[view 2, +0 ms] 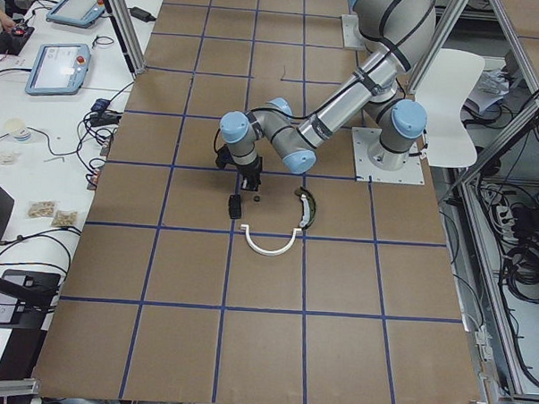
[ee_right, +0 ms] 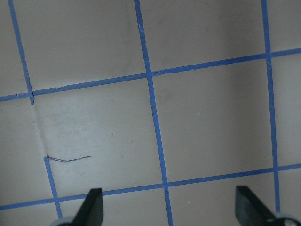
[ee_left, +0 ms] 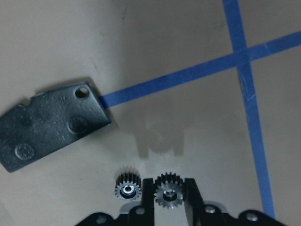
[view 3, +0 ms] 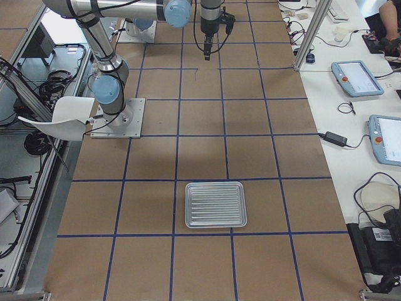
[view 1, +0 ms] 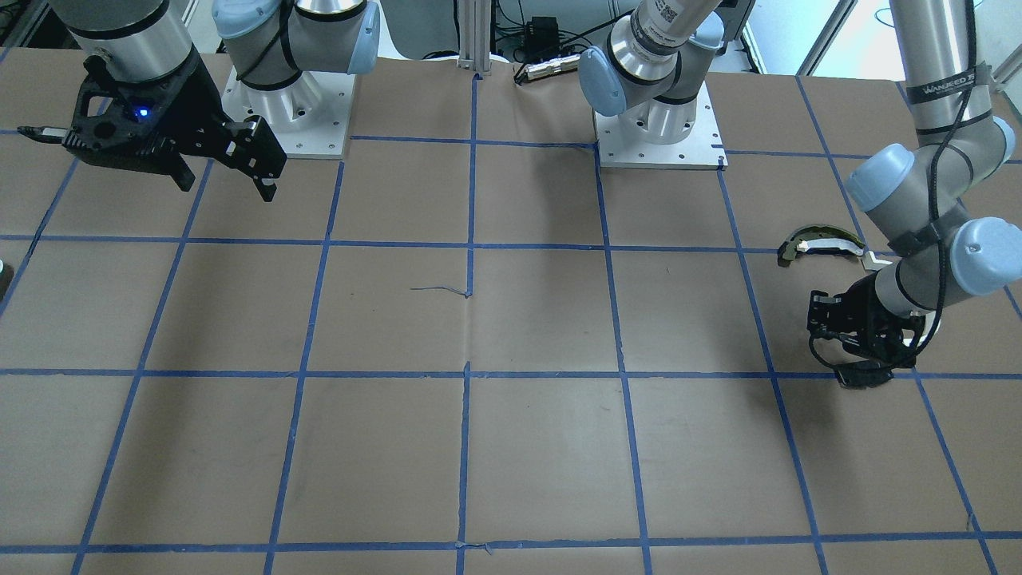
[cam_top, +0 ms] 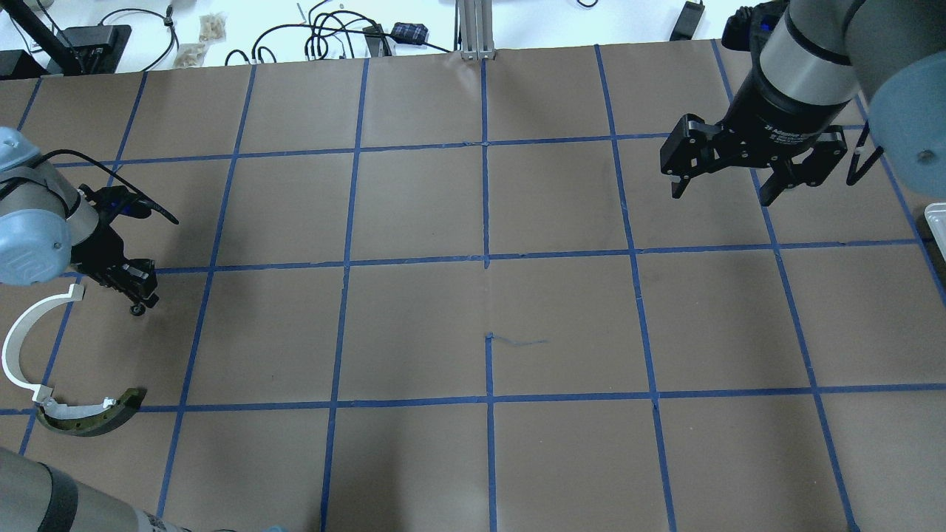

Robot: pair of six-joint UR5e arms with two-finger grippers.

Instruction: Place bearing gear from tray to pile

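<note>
My left gripper (ee_left: 168,207) is low over the table, its jaws opening around a small dark bearing gear (ee_left: 168,192). A second small gear (ee_left: 127,186) lies just left of it on the table. The flat black plate (ee_left: 51,125) lies further left. In the overhead view the left gripper (cam_top: 137,303) is beside the pile's white arc strip (cam_top: 22,340) and dark curved piece with cream band (cam_top: 96,415). My right gripper (cam_top: 720,193) is open and empty, high over the far right of the table.
The ribbed metal tray (view 3: 216,204) lies on the right part of the table, nothing showing in it; its corner shows at the overhead view's right edge (cam_top: 937,222). Blue tape lines grid the brown table. Cables and devices lie beyond the far edge.
</note>
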